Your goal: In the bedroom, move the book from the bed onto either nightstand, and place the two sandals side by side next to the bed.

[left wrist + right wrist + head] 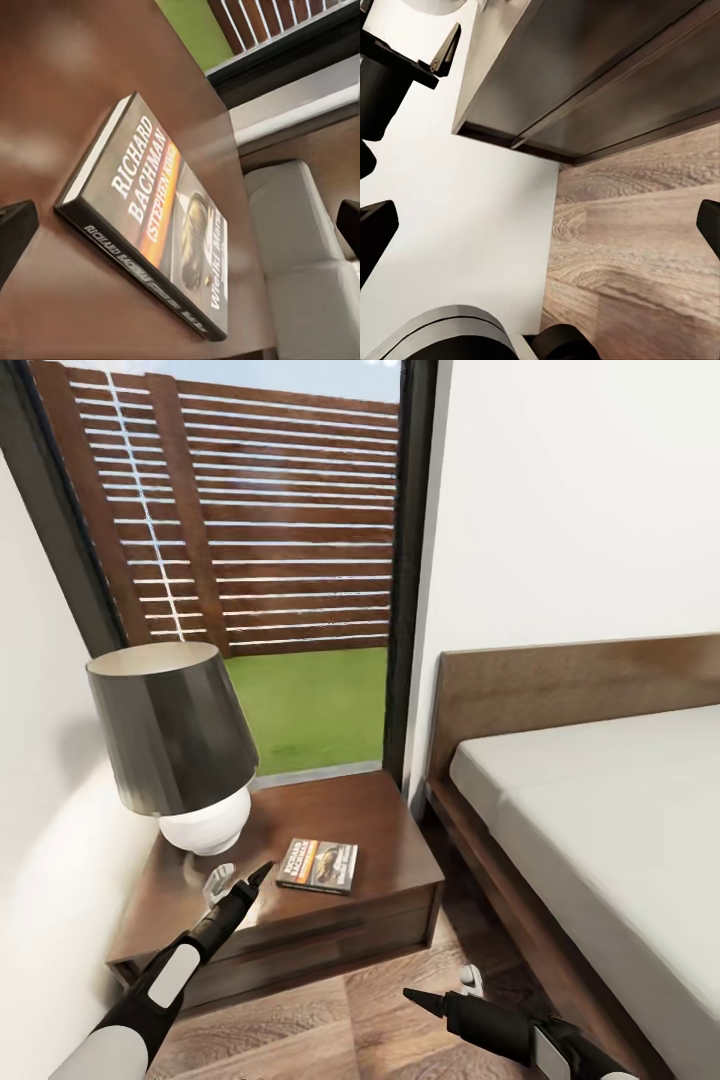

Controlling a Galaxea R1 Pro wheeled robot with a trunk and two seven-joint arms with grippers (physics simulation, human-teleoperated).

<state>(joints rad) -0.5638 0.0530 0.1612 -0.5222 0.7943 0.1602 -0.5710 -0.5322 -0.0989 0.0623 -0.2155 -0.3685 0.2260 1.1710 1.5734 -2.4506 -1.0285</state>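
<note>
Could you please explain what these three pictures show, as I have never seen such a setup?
It is a simulated two-armed robot. The large picture is from its head camera; the other two come from cameras by each claw. The book lies flat on the nightstand, beside a lamp, with the bed on the other side. The left claw hovers open just short of the book, holding nothing. The right claw hangs open and empty over the floor.
</note>
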